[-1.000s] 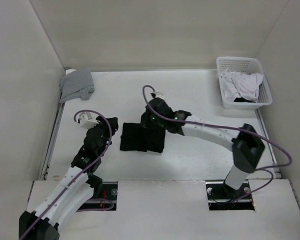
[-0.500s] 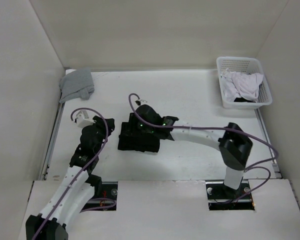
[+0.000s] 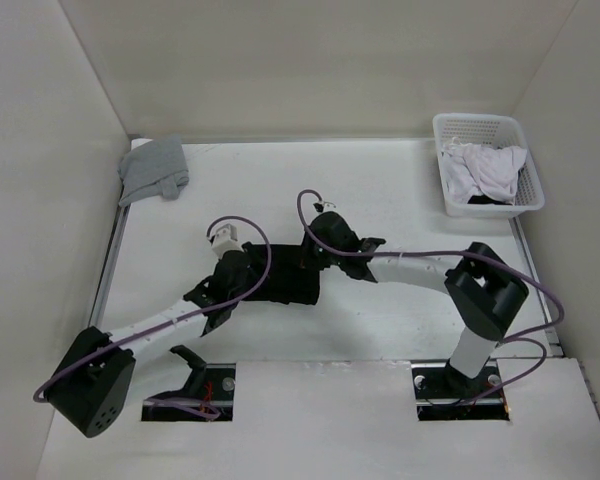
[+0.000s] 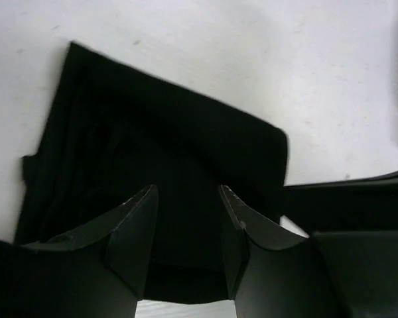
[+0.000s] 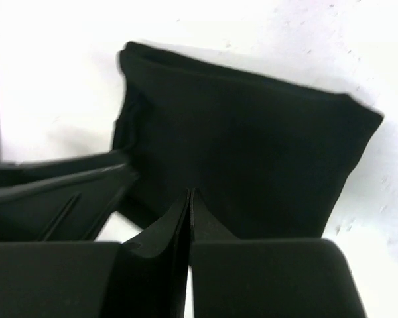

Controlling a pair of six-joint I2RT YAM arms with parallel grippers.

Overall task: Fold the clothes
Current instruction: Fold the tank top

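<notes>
The black garment (image 3: 288, 276) lies folded into a flat rectangle in the middle of the table. It also fills the left wrist view (image 4: 172, 139) and the right wrist view (image 5: 245, 146). My left gripper (image 3: 252, 283) (image 4: 187, 192) is open at the fold's left edge, its fingers low over the cloth with black fabric showing between them. My right gripper (image 3: 315, 260) (image 5: 190, 193) is shut at the fold's right side, tips a little above the cloth. Whether fabric is pinched between them does not show.
A grey garment (image 3: 152, 168) lies bunched in the far left corner. A white basket (image 3: 477, 118) at the far right holds a white garment (image 3: 488, 170). Walls close in the table on the left, back and right.
My left arm has swung right and reached the black fold's left edge. My right gripper has pulled back from the fold's left part to its right side; its jaws now stand shut.
</notes>
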